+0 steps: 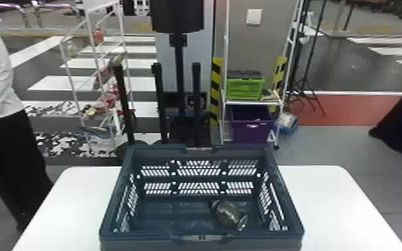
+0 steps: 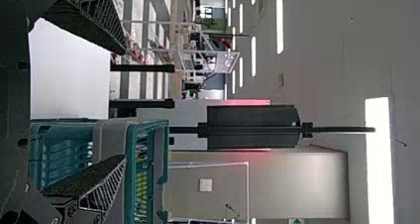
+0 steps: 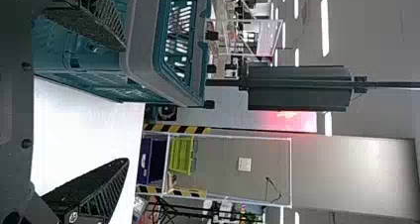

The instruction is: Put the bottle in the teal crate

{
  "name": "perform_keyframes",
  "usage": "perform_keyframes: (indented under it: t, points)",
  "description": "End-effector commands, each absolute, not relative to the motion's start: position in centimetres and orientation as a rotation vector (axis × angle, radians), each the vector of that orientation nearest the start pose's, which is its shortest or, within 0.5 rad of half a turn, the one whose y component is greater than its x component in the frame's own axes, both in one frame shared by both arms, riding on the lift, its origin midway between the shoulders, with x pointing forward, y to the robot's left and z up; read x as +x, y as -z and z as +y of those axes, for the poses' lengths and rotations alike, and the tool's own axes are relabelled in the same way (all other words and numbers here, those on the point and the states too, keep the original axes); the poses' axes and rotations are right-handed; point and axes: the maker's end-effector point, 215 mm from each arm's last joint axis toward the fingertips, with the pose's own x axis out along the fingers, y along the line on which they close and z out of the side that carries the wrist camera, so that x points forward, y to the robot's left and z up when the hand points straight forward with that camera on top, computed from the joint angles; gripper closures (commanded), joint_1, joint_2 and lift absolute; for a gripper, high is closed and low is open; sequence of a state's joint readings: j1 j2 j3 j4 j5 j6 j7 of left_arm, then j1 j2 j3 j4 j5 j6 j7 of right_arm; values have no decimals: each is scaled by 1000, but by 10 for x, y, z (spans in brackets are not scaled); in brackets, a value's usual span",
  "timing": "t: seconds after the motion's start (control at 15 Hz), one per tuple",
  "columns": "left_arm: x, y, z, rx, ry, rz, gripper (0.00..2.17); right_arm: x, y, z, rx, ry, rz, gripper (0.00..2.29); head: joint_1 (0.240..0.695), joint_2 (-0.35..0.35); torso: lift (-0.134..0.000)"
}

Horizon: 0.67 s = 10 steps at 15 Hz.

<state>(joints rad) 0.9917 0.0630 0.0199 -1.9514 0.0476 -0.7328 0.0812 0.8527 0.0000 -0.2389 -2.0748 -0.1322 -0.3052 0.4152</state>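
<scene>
Your left end effector (image 2: 124, 105) is open, with nothing between its two fingers; in the left wrist view they stand well apart. One finger overlaps the crate in that view, the other overlaps the desk and the room past it. Your right end effector (image 3: 125, 104) is likewise open and empty, its fingers also spread, one seen against the crate and one against the desk top. Both wrists are posed so that their cameras look forward over the desk, with the room and ceiling lights in sight. Contact between any finger and the crate cannot be confirmed.

You will find the teal crate (image 1: 143, 236) upright on the white desk (image 1: 327, 200), mid-width in the head view, with desk surface showing on either side. The bottle (image 1: 228, 213) is inside, lying on its side on the crate floor, right of centre and toward the near wall. Its narrower end points away from you and to the left; its round base faces the near right.

Past the desk, note a white rack (image 1: 225, 66) holding a green crate (image 1: 245, 88) above a purple bin (image 1: 252, 128), and dark upright posts (image 1: 159, 100) behind the crate.
</scene>
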Motion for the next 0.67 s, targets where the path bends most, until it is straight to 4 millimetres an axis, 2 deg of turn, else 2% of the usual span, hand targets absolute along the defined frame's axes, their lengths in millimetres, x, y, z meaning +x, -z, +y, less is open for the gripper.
perform_keyframes:
  t: [0.0, 0.6]
  points:
    - [255, 341, 261, 7, -65, -120, 144, 315, 362, -267, -35, -212, 52, 93, 499, 0, 0]
    - [253, 341, 260, 5, -63, -123, 144, 313, 360, -262, -30, -220, 51, 93, 499, 0, 0]
